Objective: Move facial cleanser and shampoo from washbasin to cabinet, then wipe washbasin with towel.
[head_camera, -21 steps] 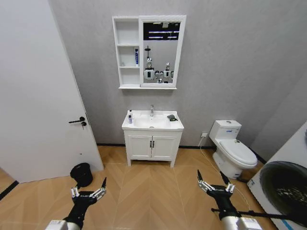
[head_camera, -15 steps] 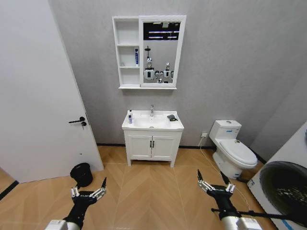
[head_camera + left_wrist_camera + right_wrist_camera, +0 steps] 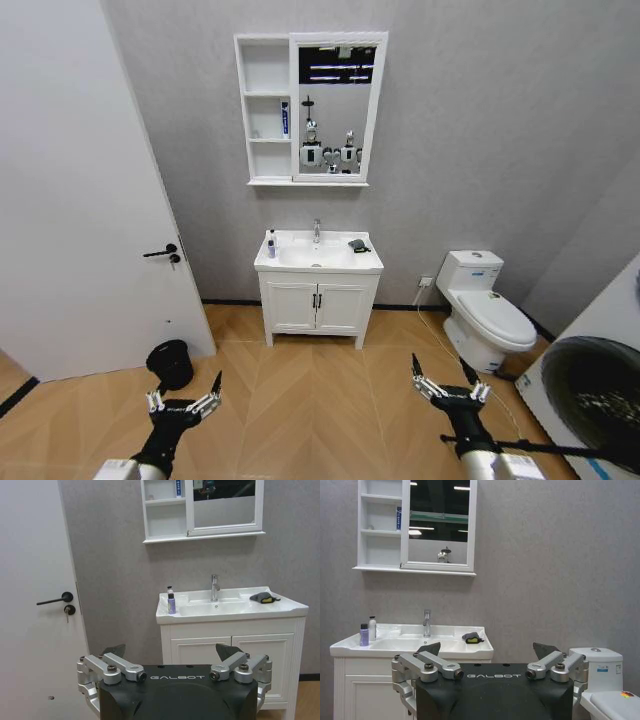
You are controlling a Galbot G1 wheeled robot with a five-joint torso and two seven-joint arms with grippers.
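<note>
The white washbasin (image 3: 318, 262) stands on a vanity against the far wall, a few steps ahead. Two small bottles (image 3: 270, 244) stand at its left end, one purple (image 3: 171, 603) and one pale with a dark cap (image 3: 372, 628); which is the facial cleanser and which the shampoo I cannot tell. The dark towel (image 3: 358, 245) lies at the basin's right end. Above hangs the white cabinet (image 3: 267, 108) with its mirror. My left gripper (image 3: 185, 393) and right gripper (image 3: 445, 376) hang open and empty low over the floor, far from the basin.
A blue tube (image 3: 284, 118) stands on the cabinet's middle shelf. A white door (image 3: 70, 200) and a black bin (image 3: 170, 362) are at left. The toilet (image 3: 485, 310) and a washing machine (image 3: 590, 385) are at right. Open wooden floor (image 3: 315, 390) lies before the vanity.
</note>
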